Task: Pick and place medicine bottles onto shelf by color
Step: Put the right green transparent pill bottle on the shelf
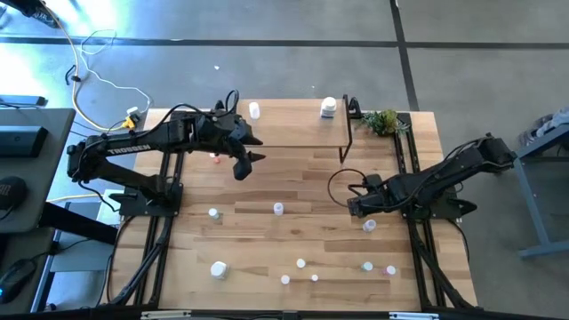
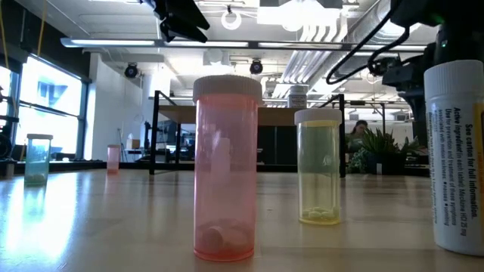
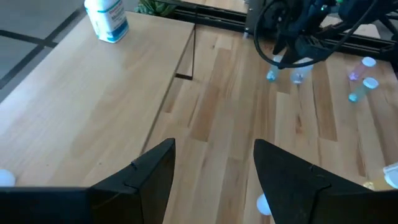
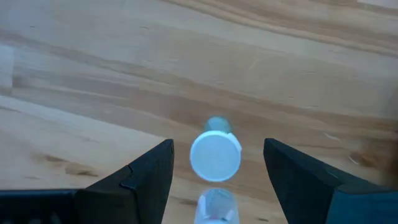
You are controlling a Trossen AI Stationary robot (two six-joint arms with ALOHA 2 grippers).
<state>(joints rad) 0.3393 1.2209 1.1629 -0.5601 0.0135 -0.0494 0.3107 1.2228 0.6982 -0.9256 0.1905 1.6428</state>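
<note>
The shelf [image 1: 293, 124] stands at the table's far middle, with two white bottles on it, one at its left [image 1: 254, 110] and one at its right [image 1: 328, 108]. My left gripper [image 1: 247, 164] is open and empty above the table, by the shelf's front edge; it also shows in the left wrist view [image 3: 214, 168]. A pink bottle [image 1: 214, 157] stands under the left arm. My right gripper [image 1: 354, 206] is open, low over the table's right part. In the right wrist view its fingers [image 4: 217, 168] stand on either side of an upright white-capped bottle [image 4: 215, 155] without touching it.
Several small bottles stand loose on the table: two in the middle [image 1: 213, 213] [image 1: 278, 208], one by my right gripper [image 1: 369, 226], and more along the near edge [image 1: 218, 269] [image 1: 300, 263] [image 1: 367, 266]. A green potted plant stands at the far right.
</note>
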